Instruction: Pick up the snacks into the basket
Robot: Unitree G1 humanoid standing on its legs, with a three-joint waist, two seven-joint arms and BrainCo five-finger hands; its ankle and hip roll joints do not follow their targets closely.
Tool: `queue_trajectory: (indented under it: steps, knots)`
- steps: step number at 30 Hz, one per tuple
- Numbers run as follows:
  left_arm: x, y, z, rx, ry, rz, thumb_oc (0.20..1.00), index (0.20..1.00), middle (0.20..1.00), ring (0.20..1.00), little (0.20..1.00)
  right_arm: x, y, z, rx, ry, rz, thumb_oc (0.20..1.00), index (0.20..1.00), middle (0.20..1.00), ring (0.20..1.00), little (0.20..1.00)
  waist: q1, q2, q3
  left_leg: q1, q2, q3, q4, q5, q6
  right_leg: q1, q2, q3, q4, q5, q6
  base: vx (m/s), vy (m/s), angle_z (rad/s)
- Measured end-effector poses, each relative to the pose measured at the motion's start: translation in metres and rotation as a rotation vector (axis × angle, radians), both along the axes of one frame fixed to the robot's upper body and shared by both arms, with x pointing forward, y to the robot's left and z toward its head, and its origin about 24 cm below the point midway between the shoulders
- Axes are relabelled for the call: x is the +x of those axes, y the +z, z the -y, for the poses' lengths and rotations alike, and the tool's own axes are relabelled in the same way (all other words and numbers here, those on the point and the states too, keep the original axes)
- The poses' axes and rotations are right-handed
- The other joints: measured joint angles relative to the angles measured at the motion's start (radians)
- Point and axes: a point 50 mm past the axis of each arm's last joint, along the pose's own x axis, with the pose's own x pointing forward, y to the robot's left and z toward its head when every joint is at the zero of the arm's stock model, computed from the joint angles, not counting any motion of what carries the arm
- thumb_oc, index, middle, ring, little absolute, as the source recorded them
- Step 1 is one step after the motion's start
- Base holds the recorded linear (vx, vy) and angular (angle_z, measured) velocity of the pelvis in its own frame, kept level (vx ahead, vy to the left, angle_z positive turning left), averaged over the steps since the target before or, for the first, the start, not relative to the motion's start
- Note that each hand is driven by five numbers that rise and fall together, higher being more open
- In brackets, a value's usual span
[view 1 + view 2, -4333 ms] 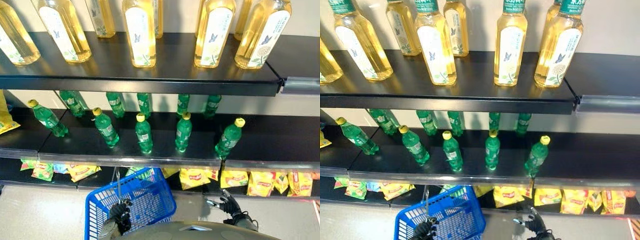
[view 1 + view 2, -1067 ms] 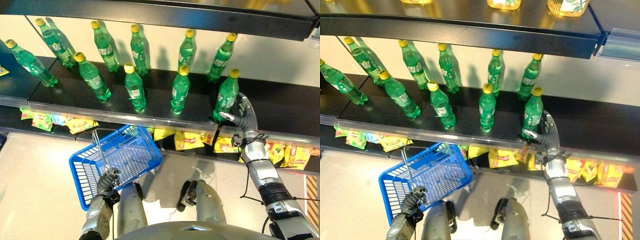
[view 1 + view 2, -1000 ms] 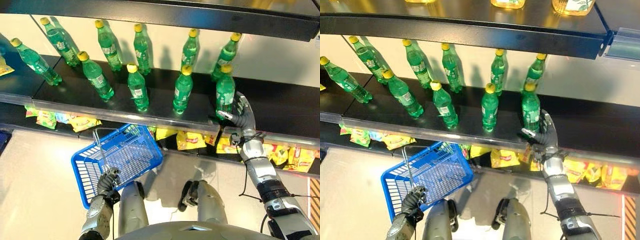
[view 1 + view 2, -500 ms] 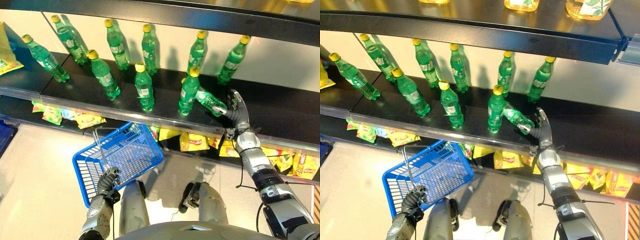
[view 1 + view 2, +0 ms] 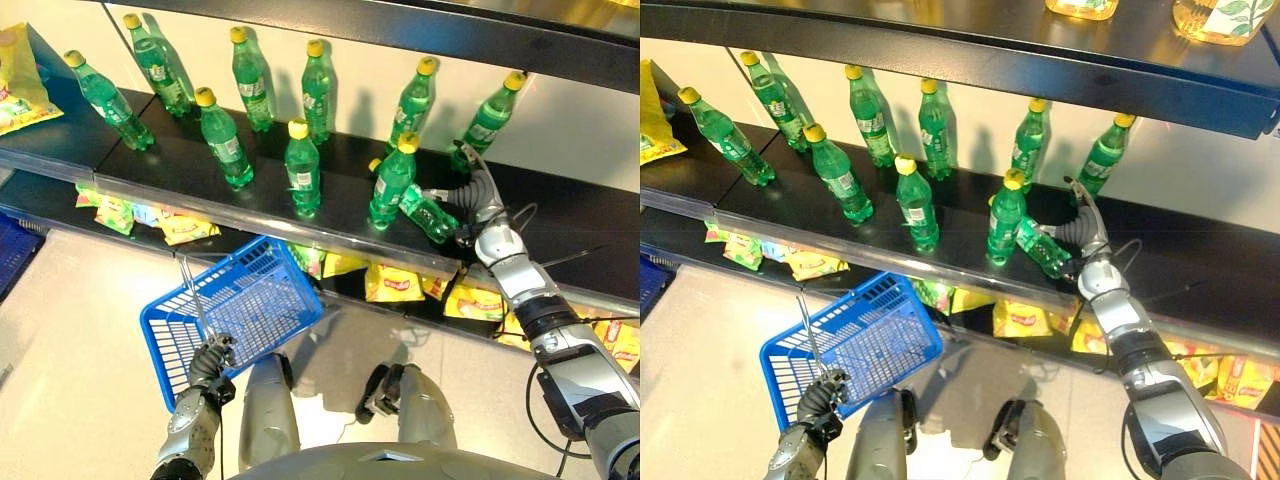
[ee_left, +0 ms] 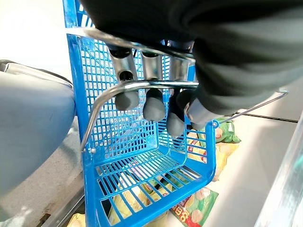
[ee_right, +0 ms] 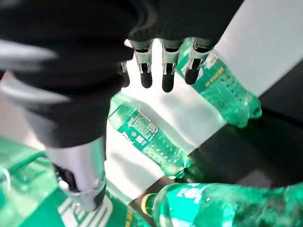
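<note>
While I'm looking down from the head cam, the dark shelf (image 5: 330, 205) carries a bunch of green bottles with yellow caps; labels too small to read, honestly. Below it the yellow snack bags (image 5: 392, 284) sit in a row on the lowest shelf, none in the blue basket (image 5: 235, 318), which hangs on my left. My left hand (image 5: 208, 357) is curled round its wire handle (image 6: 142, 86). My right hand (image 5: 478, 196), fingers spread straight, is against the tipped bottle (image 5: 428, 213), which leans on an upright one.
</note>
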Motion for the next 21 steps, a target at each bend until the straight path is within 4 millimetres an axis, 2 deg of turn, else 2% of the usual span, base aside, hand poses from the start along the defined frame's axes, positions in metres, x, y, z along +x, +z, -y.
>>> queue_trajectory:
  steps: [1,9,21]
  knots:
    - [0.0006,0.0001,0.0006,-0.001,-0.003,0.002,0.200,0.200,0.200,0.200,0.200,0.0000,0.0005,0.0000,-0.006,-0.001,0.003,1.000,1.000,1.000,1.000,1.000,0.001,0.000,0.001,-0.001,0.001,0.001,0.001,0.002,0.000,-0.001,0.000,-0.001,0.000,0.006,-0.009,0.00,0.000,0.00]
    - [0.0022,0.0010,0.0003,0.000,-0.003,0.006,0.200,0.200,0.200,0.200,0.200,0.0000,0.0007,0.0011,-0.076,-0.008,-0.001,1.000,1.000,1.000,1.000,1.000,0.000,-0.001,0.009,-0.001,0.002,0.000,0.000,0.001,0.001,-0.001,0.001,-0.001,0.000,0.002,-0.004,0.00,0.000,0.00]
    - [0.0036,0.0020,-0.0008,0.000,0.002,0.012,0.200,0.200,0.200,0.200,0.200,0.0002,-0.0010,0.0014,-0.082,-0.001,-0.025,1.000,1.000,1.000,1.000,1.000,-0.002,-0.002,0.017,-0.001,0.002,0.000,0.000,0.001,0.001,-0.001,0.001,-0.001,0.000,0.003,-0.005,0.01,0.000,0.00]
